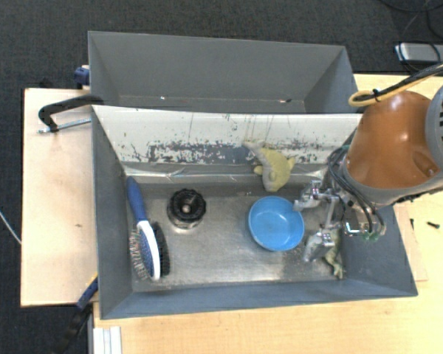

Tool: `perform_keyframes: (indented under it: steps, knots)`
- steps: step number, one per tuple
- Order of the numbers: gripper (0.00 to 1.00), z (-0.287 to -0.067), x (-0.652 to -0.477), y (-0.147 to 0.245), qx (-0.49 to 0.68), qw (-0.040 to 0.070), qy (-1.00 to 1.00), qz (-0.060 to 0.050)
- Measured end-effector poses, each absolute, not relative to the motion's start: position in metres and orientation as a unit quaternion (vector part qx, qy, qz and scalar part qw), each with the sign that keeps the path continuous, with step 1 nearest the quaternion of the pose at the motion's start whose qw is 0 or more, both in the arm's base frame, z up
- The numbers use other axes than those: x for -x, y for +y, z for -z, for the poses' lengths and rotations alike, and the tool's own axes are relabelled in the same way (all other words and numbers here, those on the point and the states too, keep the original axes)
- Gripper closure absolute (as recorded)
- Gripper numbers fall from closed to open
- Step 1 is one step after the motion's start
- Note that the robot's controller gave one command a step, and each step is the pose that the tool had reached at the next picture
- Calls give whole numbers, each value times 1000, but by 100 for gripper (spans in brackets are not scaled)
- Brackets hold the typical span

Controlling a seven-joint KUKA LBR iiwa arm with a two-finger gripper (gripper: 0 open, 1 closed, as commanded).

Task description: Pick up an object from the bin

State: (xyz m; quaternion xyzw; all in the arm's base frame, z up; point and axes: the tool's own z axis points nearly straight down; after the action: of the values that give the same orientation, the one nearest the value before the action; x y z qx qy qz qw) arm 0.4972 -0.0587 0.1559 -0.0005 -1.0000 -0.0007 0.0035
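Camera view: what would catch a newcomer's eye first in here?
The bright blue bowl, right of middle in the grey bin, stands out first. The gripper is just to its right, beneath the arm's big orange cover. Along the left wall lies a blue-handled hairbrush.

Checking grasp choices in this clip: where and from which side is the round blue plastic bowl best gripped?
The round blue plastic bowl sits upright, mouth up, clear of other things. Likely best: pinch its thin rim on the right, nearest the gripper, coming from above with one finger inside, one outside.
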Motion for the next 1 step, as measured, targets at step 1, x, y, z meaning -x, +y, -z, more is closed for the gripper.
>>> perform_keyframes:
  steps: [1]
  knots:
    - [0,-77,-546,-34,-1,-1,-1000,1]
